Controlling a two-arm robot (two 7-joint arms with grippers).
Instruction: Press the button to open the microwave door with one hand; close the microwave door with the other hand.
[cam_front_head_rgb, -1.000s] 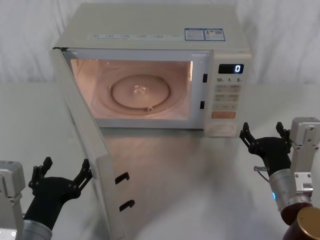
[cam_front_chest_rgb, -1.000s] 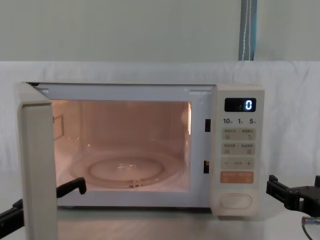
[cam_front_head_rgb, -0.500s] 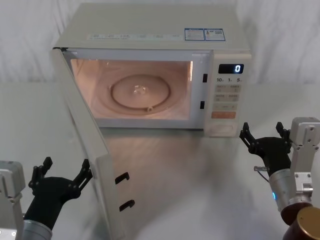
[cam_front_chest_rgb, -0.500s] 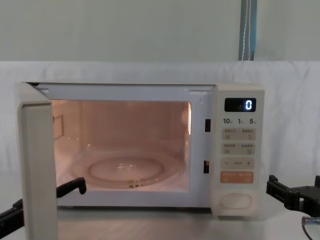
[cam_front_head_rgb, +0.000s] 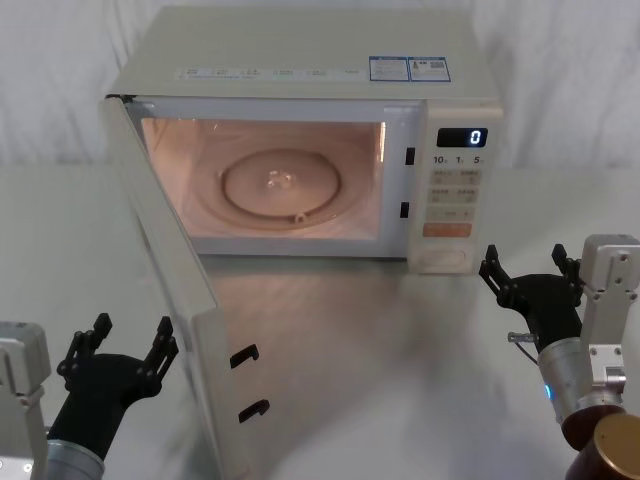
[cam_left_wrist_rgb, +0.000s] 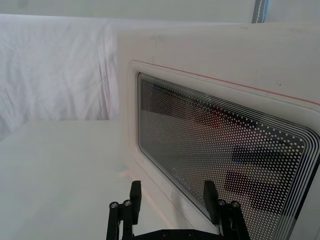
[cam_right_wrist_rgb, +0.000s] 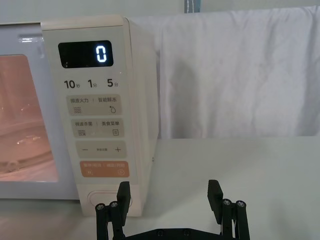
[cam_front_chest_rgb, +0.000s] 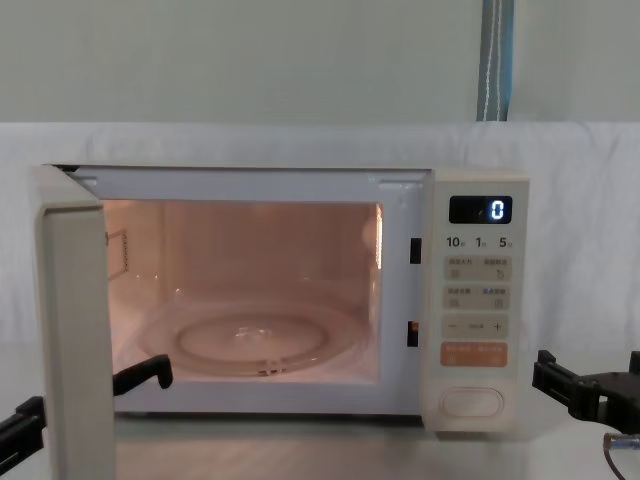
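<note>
The microwave door stands wide open, swung out toward my left, with its two latch hooks showing on the inner side. Its outer face with the dark dotted window sits close in front of my left gripper, which is open and hovers just outside the door without touching it. The chest view shows the door edge-on. The button sits at the foot of the control panel. My right gripper is open and holds nothing, low and to the right of the button.
The lit cavity holds a glass turntable. The display reads 0, and an orange key lies just above the button. White cloth hangs behind. Bare table lies in front of the oven between my arms.
My left gripper has closed slightly but is still open. The door and the right gripper have not moved.
</note>
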